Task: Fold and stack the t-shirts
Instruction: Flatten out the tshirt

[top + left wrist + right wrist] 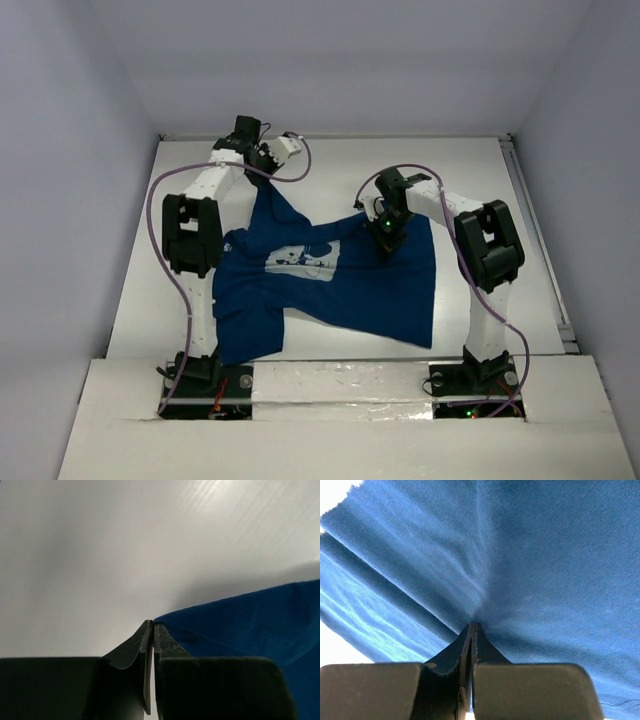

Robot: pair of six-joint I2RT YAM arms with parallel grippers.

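Note:
One navy-blue t-shirt (pixel 340 290) with a white chest print (pixel 302 258) lies rumpled on the white table, partly lifted at one point. My left gripper (pixel 264 172) at the far left is shut on a corner of the t-shirt (pixel 250 620) and stretches it up and back; in the left wrist view the gripper (pixel 152 625) has its jaws pressed together on the cloth edge. My right gripper (pixel 388 238) at centre right is shut with its tips against the t-shirt (pixel 530 555); in the right wrist view the gripper (pixel 473 626) has cloth creases fanning out from its tips.
The white table (pixel 330 165) is walled on three sides by grey panels. A metal rail (pixel 535 240) runs along the right edge. Purple cables loop from both arms. The arm bases stand at the near edge.

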